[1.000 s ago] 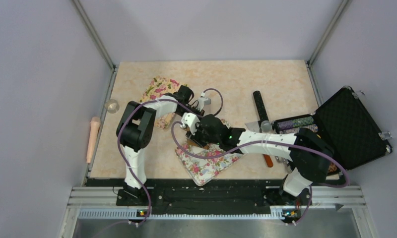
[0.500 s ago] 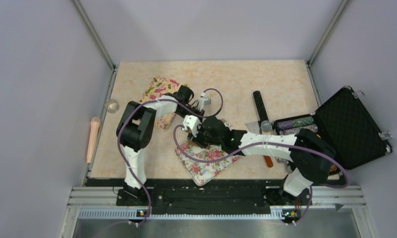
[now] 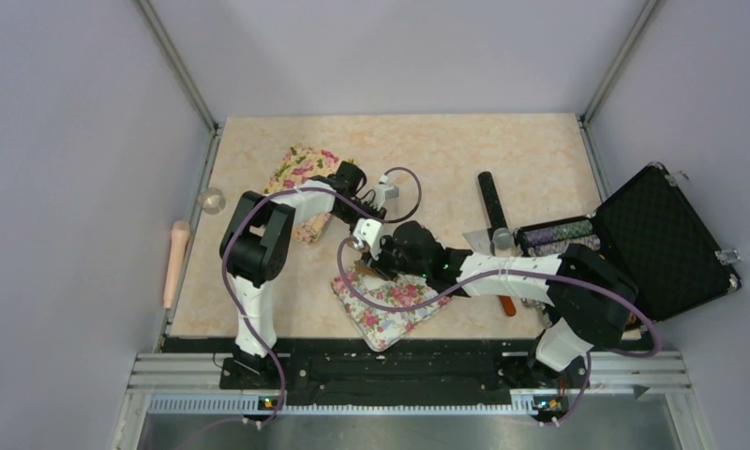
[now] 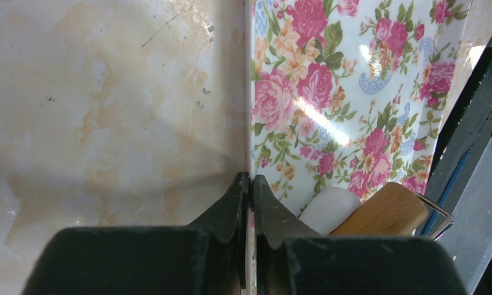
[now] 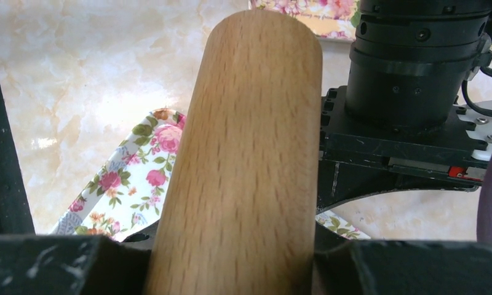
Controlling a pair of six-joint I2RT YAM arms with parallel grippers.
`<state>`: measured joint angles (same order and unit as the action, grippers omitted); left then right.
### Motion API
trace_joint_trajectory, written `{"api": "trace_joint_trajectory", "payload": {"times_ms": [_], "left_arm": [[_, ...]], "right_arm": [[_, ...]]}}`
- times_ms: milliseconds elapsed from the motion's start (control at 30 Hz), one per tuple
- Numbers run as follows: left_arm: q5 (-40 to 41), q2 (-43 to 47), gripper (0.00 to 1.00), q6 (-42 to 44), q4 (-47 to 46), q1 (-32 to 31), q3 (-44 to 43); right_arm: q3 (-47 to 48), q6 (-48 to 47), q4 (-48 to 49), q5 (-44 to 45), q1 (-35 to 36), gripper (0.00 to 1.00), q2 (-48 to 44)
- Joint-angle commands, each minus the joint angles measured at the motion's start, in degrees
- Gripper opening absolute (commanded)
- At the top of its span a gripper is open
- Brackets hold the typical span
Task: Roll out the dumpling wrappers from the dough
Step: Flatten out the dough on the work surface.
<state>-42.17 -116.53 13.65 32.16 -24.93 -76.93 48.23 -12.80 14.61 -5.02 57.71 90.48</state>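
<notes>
Left gripper [image 4: 251, 184]: my jaws are pinched shut on the rim of the tray [image 4: 354, 92], steadying it on the surface [image 4: 108, 92].
Right gripper [image 5: 231, 258]: I am clamped around the wooden pin [image 5: 249, 123].
Dough [image 4: 329, 209]: one white piece lies on the tray, touching the pin's end.
Done: very little, I judge. The dough looks plump, and nothing thin and flat shows.
Left to do: roll this piece into a thin round.
</notes>
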Motion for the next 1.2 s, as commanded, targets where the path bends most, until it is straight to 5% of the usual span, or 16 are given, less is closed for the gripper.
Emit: {"api": "trace_joint_trajectory", "payload": {"times_ms": [0,1167], "left_arm": [[-0.8,1.7,0.00,1.2,1.0,-0.1,0.7],[-2.0,1.4,0.00,0.9,1.3,0.5,0.6]], "right_arm": [[-7.0,1.7,-11.3,-2.7,-0.9,0.00,3.2],[-12.0,5.0,-8.4,-21.0,-2.6,0.00,6.8]]}}
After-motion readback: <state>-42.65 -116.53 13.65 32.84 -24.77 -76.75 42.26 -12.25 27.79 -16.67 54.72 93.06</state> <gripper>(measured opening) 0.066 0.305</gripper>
